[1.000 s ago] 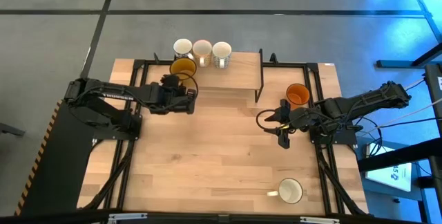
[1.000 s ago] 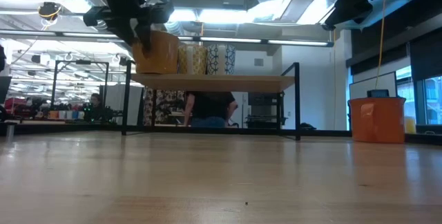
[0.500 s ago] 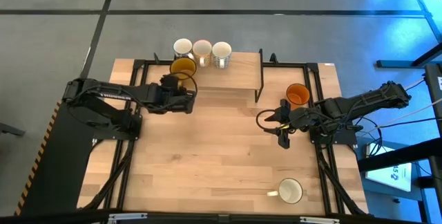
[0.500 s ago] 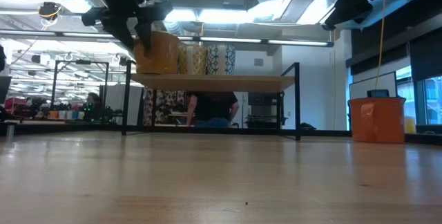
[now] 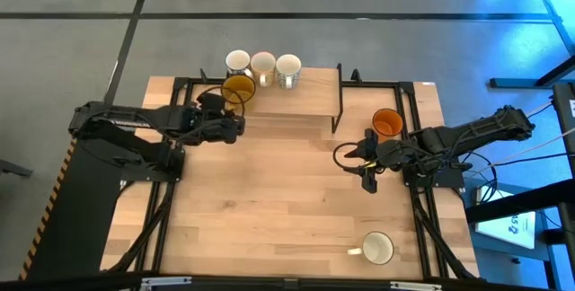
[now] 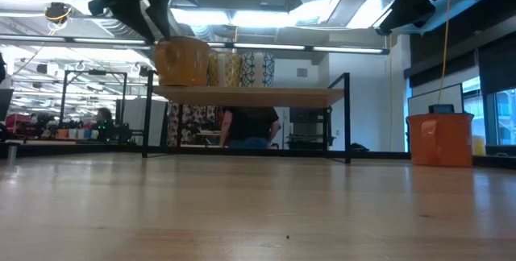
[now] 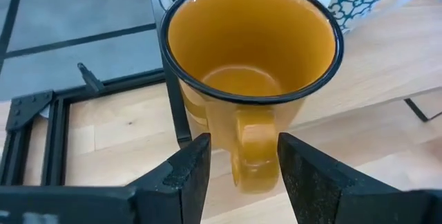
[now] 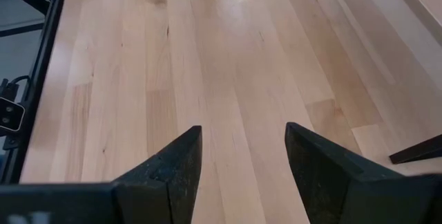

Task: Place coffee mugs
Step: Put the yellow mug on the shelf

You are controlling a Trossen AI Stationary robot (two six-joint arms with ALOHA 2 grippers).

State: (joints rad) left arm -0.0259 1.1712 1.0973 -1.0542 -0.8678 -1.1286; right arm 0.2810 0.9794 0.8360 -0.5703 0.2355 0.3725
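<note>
The amber-yellow mug (image 5: 238, 87) stands upright on its base at the raised shelf's left end, beside three white mugs (image 5: 263, 63). My left gripper (image 5: 234, 122) is open, just short of the amber mug on the near-left side. In the left wrist view its fingers (image 7: 193, 172) stand on either side of the mug's handle (image 7: 252, 148) without touching it. The orange mug (image 5: 387, 122) stands on the table near my right gripper (image 5: 367, 172), which is open over bare wood (image 8: 242, 162). Another white mug (image 5: 377, 248) sits near the table's near edge.
The wooden shelf (image 5: 305, 102) rests on a black frame along the table's far side, with open room on its right half. In the low view the shelf (image 6: 250, 94) stands well above the tabletop, and a person shows behind it in the room.
My left gripper has come off the amber mug, drawing back toward the table's left edge and rising. The mug stays upright on the shelf.
</note>
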